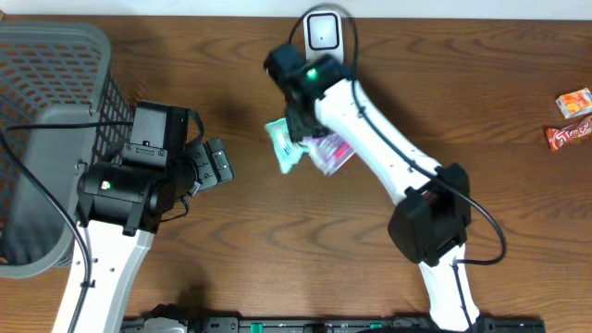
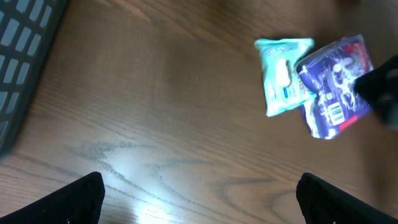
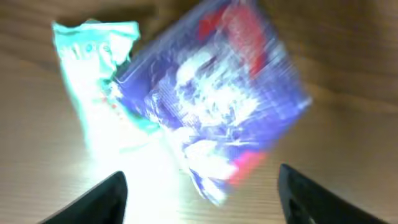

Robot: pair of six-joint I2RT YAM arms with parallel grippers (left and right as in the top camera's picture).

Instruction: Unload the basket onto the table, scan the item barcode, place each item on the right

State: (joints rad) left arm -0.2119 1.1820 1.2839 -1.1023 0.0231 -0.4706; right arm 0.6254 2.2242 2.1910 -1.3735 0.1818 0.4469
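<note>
Right end effector (image 3: pixel 200 182) released over purple packet (image 3: pixel 211 99), seemingly overlapping edge of teal packet (image 3: pixel 93 74).

Tbl (image 1: pixel 546 213) under me: dark brown wood-grain top, fills nearly the whole overhead view. Pale strip (image 1: pixel 462 7) along far edge, can't tell if wall or floor. Light: bright glare patch (image 2: pixel 124 177) on the wood in my L wrist view.

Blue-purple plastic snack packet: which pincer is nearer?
Right. The right pincer hangs open just above the blue-purple plastic snack packet, which takes up about a third of its wrist view. The left pincer, also open, sits off to the packet's left, beyond the teal plastic packet.
</note>
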